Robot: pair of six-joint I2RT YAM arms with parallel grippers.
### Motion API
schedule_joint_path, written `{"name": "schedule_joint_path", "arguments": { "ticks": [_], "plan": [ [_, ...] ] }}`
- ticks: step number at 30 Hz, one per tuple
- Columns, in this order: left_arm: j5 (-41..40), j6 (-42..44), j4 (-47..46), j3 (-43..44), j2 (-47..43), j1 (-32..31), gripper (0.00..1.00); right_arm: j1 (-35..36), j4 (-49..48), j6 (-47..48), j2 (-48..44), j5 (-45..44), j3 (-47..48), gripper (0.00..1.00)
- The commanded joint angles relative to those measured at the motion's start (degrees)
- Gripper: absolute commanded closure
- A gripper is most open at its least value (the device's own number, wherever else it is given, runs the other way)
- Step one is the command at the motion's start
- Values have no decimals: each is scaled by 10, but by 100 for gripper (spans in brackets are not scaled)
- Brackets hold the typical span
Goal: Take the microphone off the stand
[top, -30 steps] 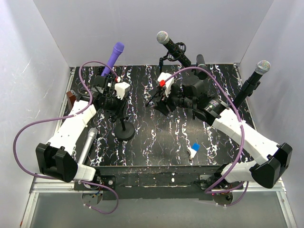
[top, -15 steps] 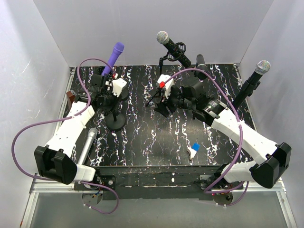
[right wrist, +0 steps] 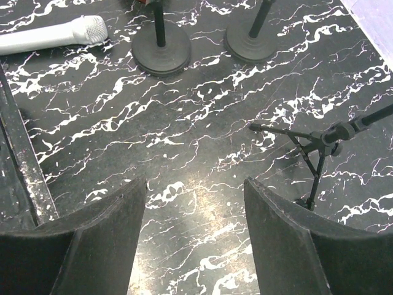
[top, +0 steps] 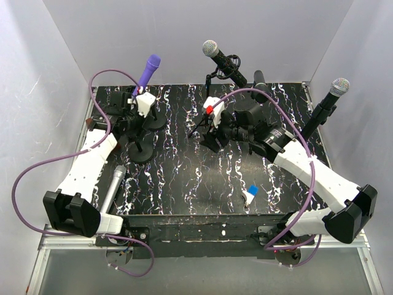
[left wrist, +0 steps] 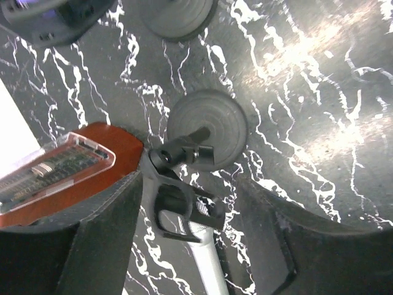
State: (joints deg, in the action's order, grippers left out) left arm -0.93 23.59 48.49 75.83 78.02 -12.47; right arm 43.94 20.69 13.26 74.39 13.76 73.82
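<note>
The left gripper [left wrist: 189,182], jaws wide around the empty clip [left wrist: 175,206], has drawn back-left with the stand [top: 140,150] sliding along, the silver microphone [top: 112,187] lying already free nearby.

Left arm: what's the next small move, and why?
Probably lift the left gripper straight up off the clip. It is open around a clip that holds nothing, on a round-base stand, and the silver mic lies on the table. The purple mic sits in its own stand just behind, so clearing upward likely sets up that grasp.
</note>
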Motion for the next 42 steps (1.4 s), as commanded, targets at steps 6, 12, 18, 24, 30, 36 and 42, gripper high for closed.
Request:
{"name": "schedule_joint_path", "arguments": {
  "ticks": [6, 12, 18, 24, 30, 36, 42],
  "plan": [
    [210, 8, 42, 147, -49, -1, 31, -3, 90, -11, -37, 50, 156, 29],
    [431, -90, -90, 162, -49, -13, 25, -20, 150, 0, -58, 33, 311, 28],
    [428, -135, -238, 179, 46, -82, 26, -66, 167, 13, -48, -47, 412, 27],
    [377, -161, -399, 194, 164, -101, 29, -100, 196, 26, -57, -56, 378, 28],
    [386, -197, -507, 233, 264, -103, 30, -120, 192, 35, -81, -64, 324, 28],
    [379, -205, -545, 280, 330, -113, 28, -135, 195, 29, -79, -54, 308, 28],
    [385, -182, -524, 362, 407, -129, 36, -138, 189, 27, -71, -53, 304, 27]
  ]
}}
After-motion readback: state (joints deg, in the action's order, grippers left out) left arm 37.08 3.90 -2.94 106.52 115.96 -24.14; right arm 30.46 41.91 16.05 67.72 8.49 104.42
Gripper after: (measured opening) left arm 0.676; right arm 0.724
